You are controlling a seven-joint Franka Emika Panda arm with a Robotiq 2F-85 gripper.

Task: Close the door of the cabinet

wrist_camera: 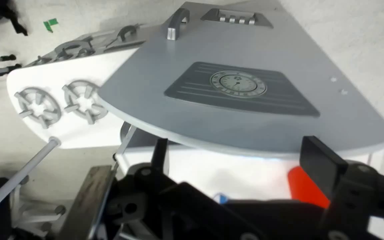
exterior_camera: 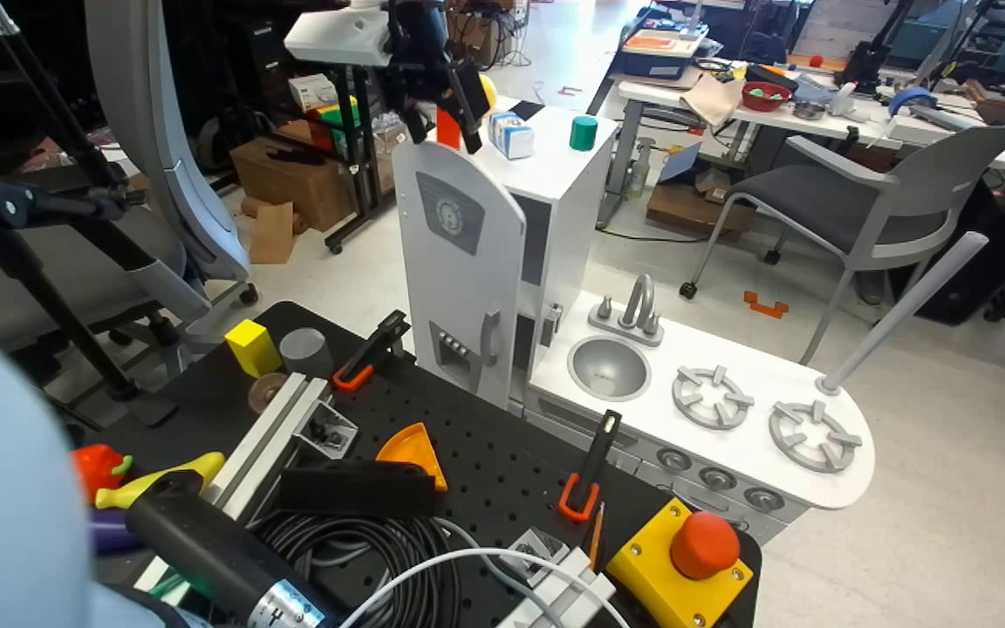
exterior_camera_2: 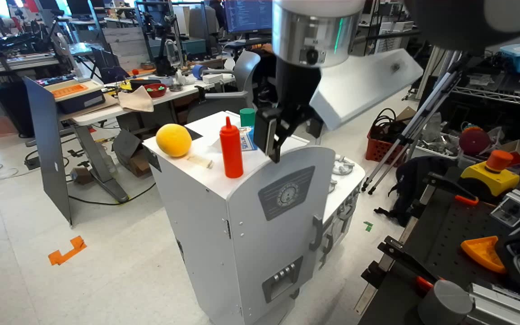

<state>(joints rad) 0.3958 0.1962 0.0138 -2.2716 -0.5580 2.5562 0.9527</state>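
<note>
The cabinet (exterior_camera: 579,205) is a tall white cupboard; its side also shows in an exterior view (exterior_camera_2: 188,221). Its door (exterior_camera: 459,279) stands ajar, with a dark gap showing the inside at its handle side. The door also shows in an exterior view (exterior_camera_2: 260,243) and fills much of the wrist view (wrist_camera: 245,46), with the grey dial on its face. My gripper (exterior_camera: 447,144) is open and empty at the door's curved top edge; it also shows in an exterior view (exterior_camera_2: 294,144). In the wrist view the fingertips (wrist_camera: 234,140) are spread along that edge. Whether they touch it, I cannot tell.
On the cabinet top stand a red bottle (exterior_camera_2: 231,151), a yellow ball (exterior_camera_2: 174,140), a blue-white box (exterior_camera: 511,135) and a green cylinder (exterior_camera: 584,133). The sink-and-burner counter (exterior_camera: 546,375) adjoins the cabinet. A black pegboard table (exterior_camera: 485,488) with clamps stands close by.
</note>
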